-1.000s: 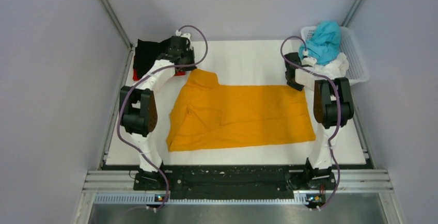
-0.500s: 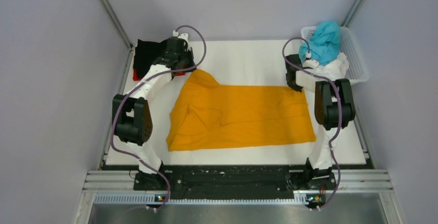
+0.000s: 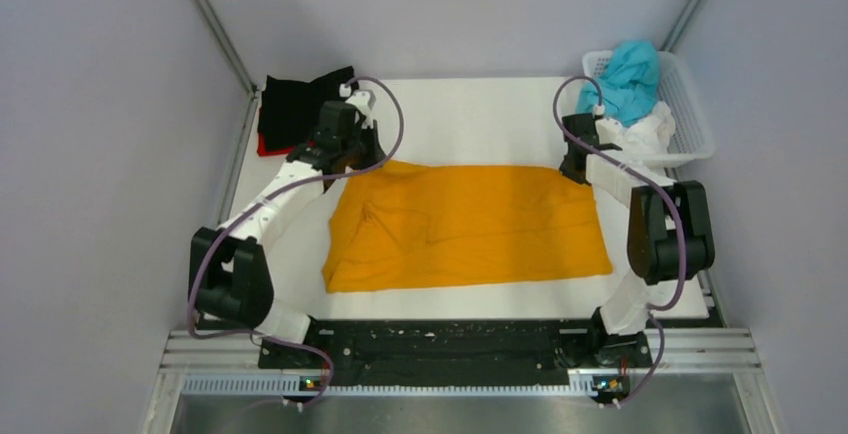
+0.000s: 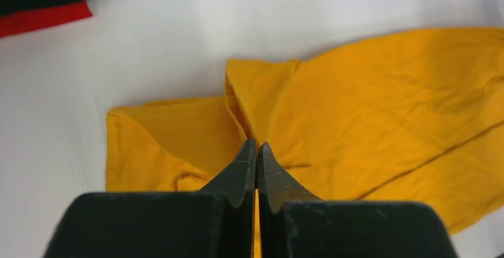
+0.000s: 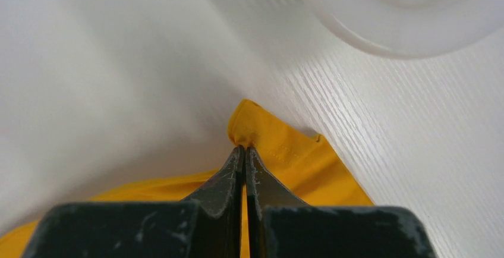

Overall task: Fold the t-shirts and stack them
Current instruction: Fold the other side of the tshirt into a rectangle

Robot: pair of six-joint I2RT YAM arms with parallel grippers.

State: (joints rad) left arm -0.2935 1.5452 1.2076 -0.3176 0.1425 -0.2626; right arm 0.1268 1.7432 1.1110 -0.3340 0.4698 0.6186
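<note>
The orange t-shirt (image 3: 470, 224) lies spread across the middle of the white table. My left gripper (image 3: 345, 154) is shut on its far left corner; the left wrist view shows the jaws (image 4: 256, 146) pinching a raised fold of the orange t-shirt (image 4: 368, 103). My right gripper (image 3: 578, 166) is shut on its far right corner, seen in the right wrist view (image 5: 242, 150) gripping the hem of the orange t-shirt (image 5: 279, 151). The black t-shirt (image 3: 295, 104) lies folded on the red t-shirt (image 3: 265, 144) at the far left. The teal t-shirt (image 3: 628, 79) and the white t-shirt (image 3: 650, 134) sit in the basket.
A white lattice basket (image 3: 690, 104) stands at the far right corner; its rim shows in the right wrist view (image 5: 392, 26). The white table (image 3: 480, 114) is walled by grey panels left, right and behind. A black rail (image 3: 450, 339) runs along the near edge.
The left gripper has drawn the left part of the orange shirt's far edge nearer; the left corner's raised peak has flattened. The left arm has stretched out and uncovered the black shirt.
</note>
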